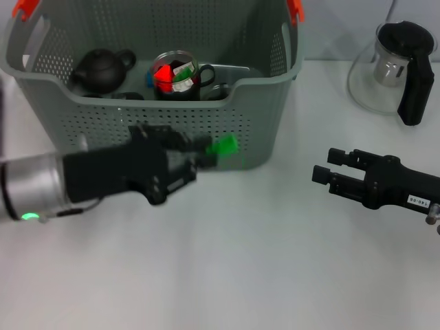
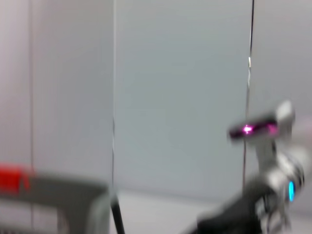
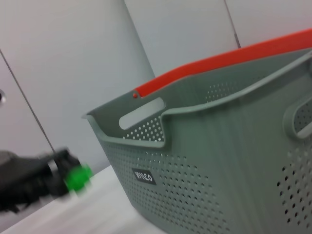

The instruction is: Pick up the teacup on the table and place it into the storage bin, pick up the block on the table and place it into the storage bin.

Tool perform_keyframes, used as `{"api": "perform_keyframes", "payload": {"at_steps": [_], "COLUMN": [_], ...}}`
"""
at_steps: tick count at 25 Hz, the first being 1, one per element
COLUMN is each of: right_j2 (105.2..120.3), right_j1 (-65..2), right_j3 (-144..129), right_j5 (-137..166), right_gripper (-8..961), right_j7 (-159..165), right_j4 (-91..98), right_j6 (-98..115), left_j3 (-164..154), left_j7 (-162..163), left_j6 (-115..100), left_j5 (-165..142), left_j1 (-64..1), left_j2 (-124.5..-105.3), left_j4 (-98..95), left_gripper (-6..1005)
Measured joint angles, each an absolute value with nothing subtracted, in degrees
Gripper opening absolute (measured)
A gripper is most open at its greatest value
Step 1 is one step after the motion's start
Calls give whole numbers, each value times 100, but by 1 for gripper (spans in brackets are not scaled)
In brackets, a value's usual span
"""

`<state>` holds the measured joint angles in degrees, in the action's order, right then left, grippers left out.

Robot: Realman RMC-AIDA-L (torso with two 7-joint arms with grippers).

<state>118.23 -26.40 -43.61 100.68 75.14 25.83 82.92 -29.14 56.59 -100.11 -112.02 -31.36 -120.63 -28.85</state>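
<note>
Block (image 1: pixel 225 146), green, pinched in left gripper (image 1: pixel 206 152) against storage bin (image 1: pixel 268 124) front wall, below its rim; needs lifting over. Teacup (image 1: pixel 180 75) looks already binned. Right gripper (image 1: pixel 322 167) idle, fingers parted, near table's right edge.

Left wrist: blurred, block unseen.

Right wrist: block (image 3: pixel 78 178) smeared, grip unclear.

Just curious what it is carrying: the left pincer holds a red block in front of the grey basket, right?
Not quite: the block is green, not red. The head view shows the left pincer holding it in front of the grey basket.
</note>
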Motion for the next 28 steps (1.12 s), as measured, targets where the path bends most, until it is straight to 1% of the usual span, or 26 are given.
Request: {"api": "perform_keyframes", "payload": {"at_steps": [5,11,14,18,20,21,25,27,28], "right_j2": [11861,11861,11866,11870,11876,11876,11885,11885,11885], "right_j1": [-2648,-2647,-2646,-2645,-2642,-2642,-2636,-2637,-2636], "right_j3": [-4322,-4322,-4317,-4315,-4315,-4315,-4315,-4315,-4315], "right_j5": [10065,10064,10065,10080,10088,10088,10096,10097,10099], "right_gripper": [673,673,673,674,674,674,680,684,686], "right_j7": [7506,7505,7499,7497,7497,7497,7497,7497,7497], "right_j4": [2641,2645,2646,2646,2646,2646,2646,2646,2646], "right_j6": [8401,8491,8498,8498,8487,8487,8481,8478,8475], "left_j3": [-2447,-2336,-2366,-2963,-3621,-3621,-4438,-4767,-5021], "left_j7": [5978,7037,7841,9071,9897,9897,11048,11411,11609], "left_j6": [-10559,-10629,-10207,-9030,-8244,-8244,-7494,-7225,-7032], "left_j5": [-10722,-9727,-9533,-9853,-10589,-10589,-12481,-13221,-13643], "left_j1": [-3198,-3467,-3719,-4106,-4361,-4361,-4753,-4843,-4867], "left_j2": [-11985,-11825,-11759,-11607,-11510,-11510,-11482,-11517,-11572], "left_j4": [-2918,-3377,-3813,-4502,-5044,-5044,-5658,-5776,-5835], "left_gripper": [190,190,191,191,191,191,191,192,192]}}
